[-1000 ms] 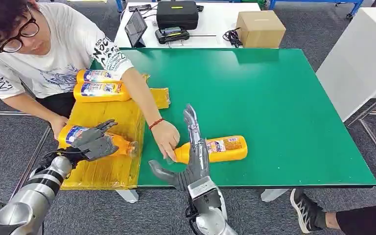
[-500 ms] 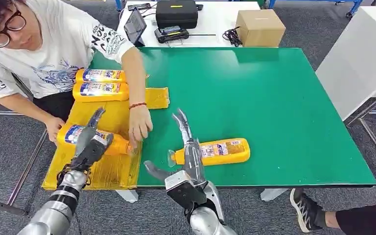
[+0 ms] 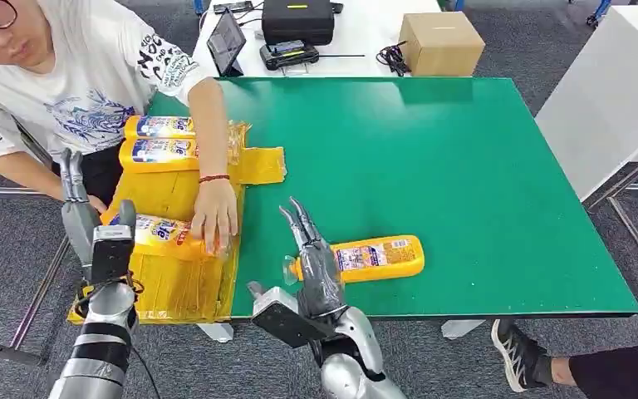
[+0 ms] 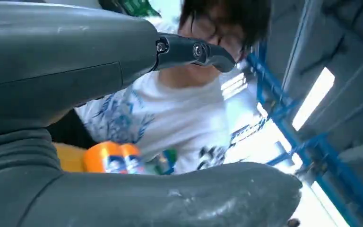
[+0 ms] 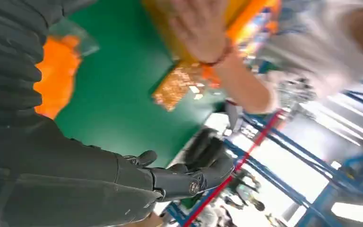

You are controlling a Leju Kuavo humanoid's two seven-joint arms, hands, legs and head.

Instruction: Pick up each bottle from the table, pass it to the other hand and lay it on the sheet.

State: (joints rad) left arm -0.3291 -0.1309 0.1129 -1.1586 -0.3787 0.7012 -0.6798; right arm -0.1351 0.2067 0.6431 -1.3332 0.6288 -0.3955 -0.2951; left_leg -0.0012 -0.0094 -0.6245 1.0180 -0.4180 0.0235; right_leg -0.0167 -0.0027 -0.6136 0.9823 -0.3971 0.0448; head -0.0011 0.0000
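On the green table (image 3: 465, 166), a bottle (image 3: 374, 258) is lying at the right hand's (image 3: 316, 266) three o'clock; both hands, left hand (image 3: 91, 233) included, are spreading empty fingers beside the sheet (image 3: 174, 287).

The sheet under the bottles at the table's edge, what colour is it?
Yellow: the sheet shows best in the head view, lying over the green table.

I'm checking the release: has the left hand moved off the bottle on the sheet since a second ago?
Yes. The left hand has pulled back off the bottle toward the yellow sheet's outer edge.
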